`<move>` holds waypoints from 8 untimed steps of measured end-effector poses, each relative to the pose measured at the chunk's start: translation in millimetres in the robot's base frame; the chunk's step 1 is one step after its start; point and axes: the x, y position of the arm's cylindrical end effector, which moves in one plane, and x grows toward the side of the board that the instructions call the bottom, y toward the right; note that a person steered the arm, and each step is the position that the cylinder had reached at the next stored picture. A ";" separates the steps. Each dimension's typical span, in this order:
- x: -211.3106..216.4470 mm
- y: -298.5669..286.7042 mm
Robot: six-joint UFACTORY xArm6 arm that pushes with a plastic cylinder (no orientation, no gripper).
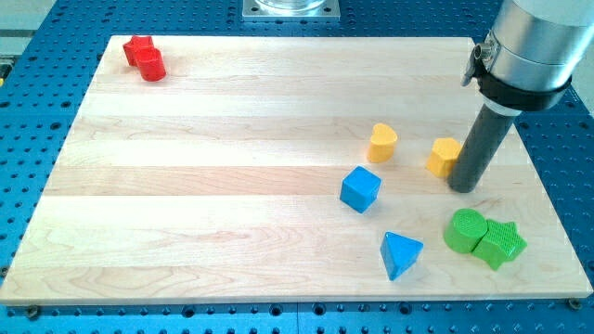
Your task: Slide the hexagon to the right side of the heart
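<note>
A yellow heart (381,142) lies on the wooden board at the view's right of centre. A yellow hexagon (444,156) lies to the heart's right, with a gap about one block wide between them. My tip (463,187) stands at the hexagon's right side, touching or almost touching it, slightly toward the view's bottom.
A blue cube (360,189) lies below the heart. A blue triangle (400,254) lies lower. A green round block (463,230) and a green star (502,243) sit together at the lower right. Two red blocks (144,57) sit at the top left corner. The board's right edge (548,186) is near my tip.
</note>
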 end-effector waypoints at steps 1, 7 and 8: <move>1.7 28.8; -2.9 27.1; -7.1 -0.4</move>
